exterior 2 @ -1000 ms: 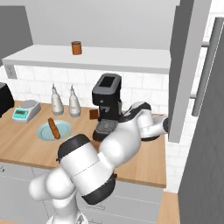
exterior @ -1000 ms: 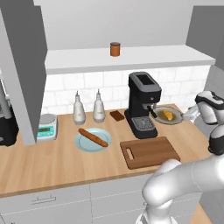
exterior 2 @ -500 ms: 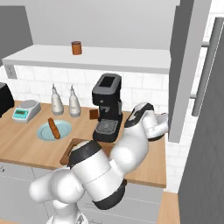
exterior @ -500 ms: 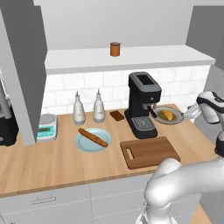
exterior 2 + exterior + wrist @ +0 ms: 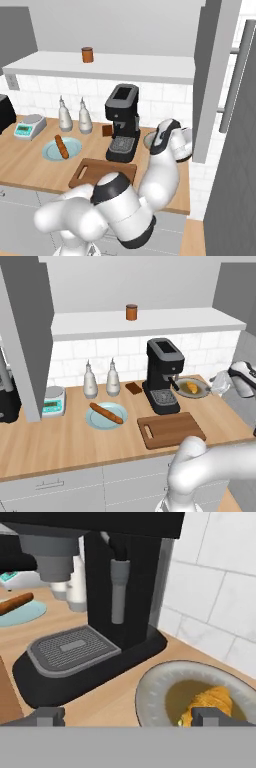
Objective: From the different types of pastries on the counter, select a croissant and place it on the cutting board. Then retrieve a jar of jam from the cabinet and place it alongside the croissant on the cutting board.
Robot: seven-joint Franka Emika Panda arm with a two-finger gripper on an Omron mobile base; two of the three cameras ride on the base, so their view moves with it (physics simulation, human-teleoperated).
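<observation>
The tool (image 5: pixel 127 716) is held spread wide and empty, low over the table (image 5: pixel 60 441), so the croissant (image 5: pixel 210 704) on its grey plate (image 5: pixel 155 692) can be straddled, apparently. Beyond stands the coffee machine (image 5: pixel 115 587). The cutting board (image 5: pixel 171 429) lies bare; the jar of jam (image 5: pixel 131 312) waits on the cabinet (image 5: pixel 150 323) shelf.

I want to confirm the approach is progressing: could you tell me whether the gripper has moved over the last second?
Cannot tell: in the left base view the gripper sits beside the croissant's grey plate, much as before.
</observation>
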